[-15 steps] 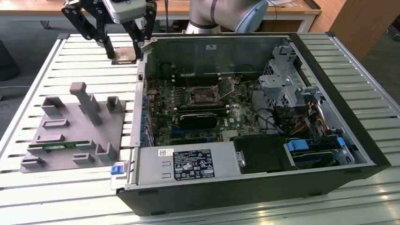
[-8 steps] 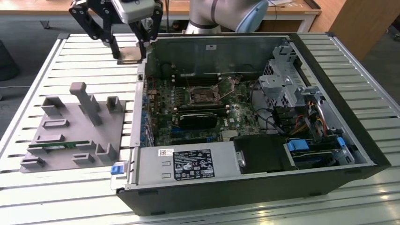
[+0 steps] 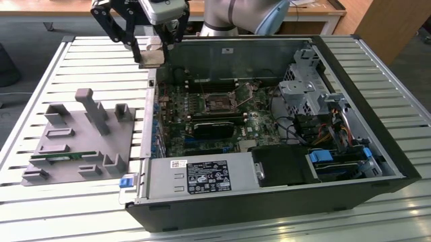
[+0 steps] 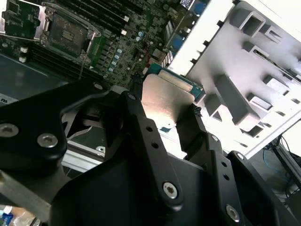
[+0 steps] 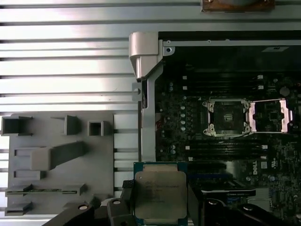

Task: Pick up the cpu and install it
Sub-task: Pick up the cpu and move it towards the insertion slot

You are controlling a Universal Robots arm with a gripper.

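Closest in the exterior view is the case (image 3: 269,201), lying open on a slatted table (image 3: 70,63), with its power supply (image 3: 202,176) along the near wall; farther in, the board's socket (image 3: 217,103) sits uncovered; on the exterior view's left a grey fixture (image 3: 81,136) holds a green memory stick (image 3: 60,157); above the case's far corner on that side the gripper (image 3: 152,53) hangs clear of the table, clamped on the cpu (image 3: 152,59).

In the second wrist view the black fingers (image 4: 141,136) press two opposite edges of the cpu, its silver top showing; board and fixture lie beneath.

In the first wrist view the cpu hangs flat over the case wall, between fixture and board, well apart from the socket; the latch plate (image 5: 268,115) beside the socket is swung open.
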